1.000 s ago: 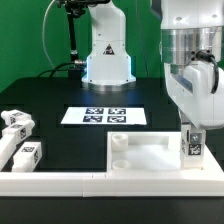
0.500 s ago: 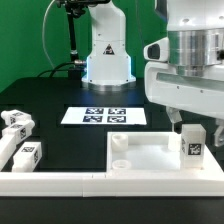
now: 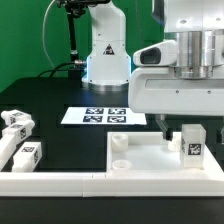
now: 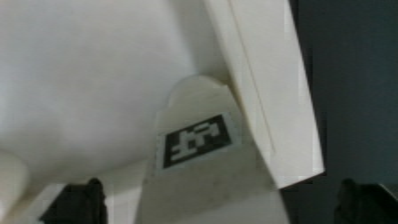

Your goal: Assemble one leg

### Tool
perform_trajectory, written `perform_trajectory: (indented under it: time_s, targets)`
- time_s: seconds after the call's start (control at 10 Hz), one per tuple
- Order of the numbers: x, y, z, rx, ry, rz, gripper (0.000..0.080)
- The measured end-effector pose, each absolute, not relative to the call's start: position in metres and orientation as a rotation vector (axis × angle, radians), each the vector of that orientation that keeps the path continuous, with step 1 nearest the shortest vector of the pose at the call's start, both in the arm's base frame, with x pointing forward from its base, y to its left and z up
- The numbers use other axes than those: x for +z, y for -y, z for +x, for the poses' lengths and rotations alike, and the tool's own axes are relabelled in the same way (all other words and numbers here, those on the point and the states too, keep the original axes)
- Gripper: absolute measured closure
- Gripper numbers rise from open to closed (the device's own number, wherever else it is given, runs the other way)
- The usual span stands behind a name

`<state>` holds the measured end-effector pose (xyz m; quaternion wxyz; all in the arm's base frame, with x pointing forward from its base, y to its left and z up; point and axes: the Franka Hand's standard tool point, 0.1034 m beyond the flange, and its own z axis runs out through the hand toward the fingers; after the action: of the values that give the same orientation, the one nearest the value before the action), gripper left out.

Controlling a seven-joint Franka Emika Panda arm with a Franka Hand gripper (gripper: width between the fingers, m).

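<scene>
The leg [image 3: 192,143], a small white post with a black-and-white tag, stands upright at the corner of the flat white panel [image 3: 145,158] on the exterior view's right. My gripper [image 3: 191,125] hangs right above it, open, one dark finger [image 3: 165,128] standing apart from the leg. In the wrist view the leg [image 4: 199,150] runs between my two dark fingertips [image 4: 80,203], with a gap on each side; the gripper [image 4: 222,205] is not closed on it. The leg's foot on the panel is hidden.
The marker board [image 3: 104,116] lies mid-table. More white legs [image 3: 28,152] and another part [image 3: 14,120] lie at the exterior view's left. A white rail [image 3: 60,182] runs along the front. The arm's base [image 3: 108,55] stands behind.
My gripper has turned about the leg and opened: a second ago its fingers were closed on the leg, now they stand apart from it. The leg stays upright in place.
</scene>
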<state>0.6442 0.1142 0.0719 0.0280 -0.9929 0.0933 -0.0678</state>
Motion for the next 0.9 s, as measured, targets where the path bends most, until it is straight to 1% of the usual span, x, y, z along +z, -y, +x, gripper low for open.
perform_trajectory:
  time_s: [0.1,0.2,0.3,0.4,0.5,0.6,0.9]
  targets:
    - [0.0701,-0.1146,0.6436,-0.227,-0.18,-3.074,0.0151]
    - [0.0701,-0.114,0.6434,-0.219,-0.312,-3.06,0.0151]
    - [0.0702,-0.1136,0.6436,-0.221,-0.306,-3.062,0.0249]
    - [0.0701,-0.1137,0.6436,-0.218,-0.374,-3.051,0.0249]
    - [0.0701,-0.1138,0.6435,-0.212,-0.526,-3.021,0.045]
    - [0.07,-0.1131,0.6435,-0.207,-0.646,-2.993,0.0511]
    - [0.0688,-0.1111,0.6426,-0.15,-1.311,-2.766,0.0511]
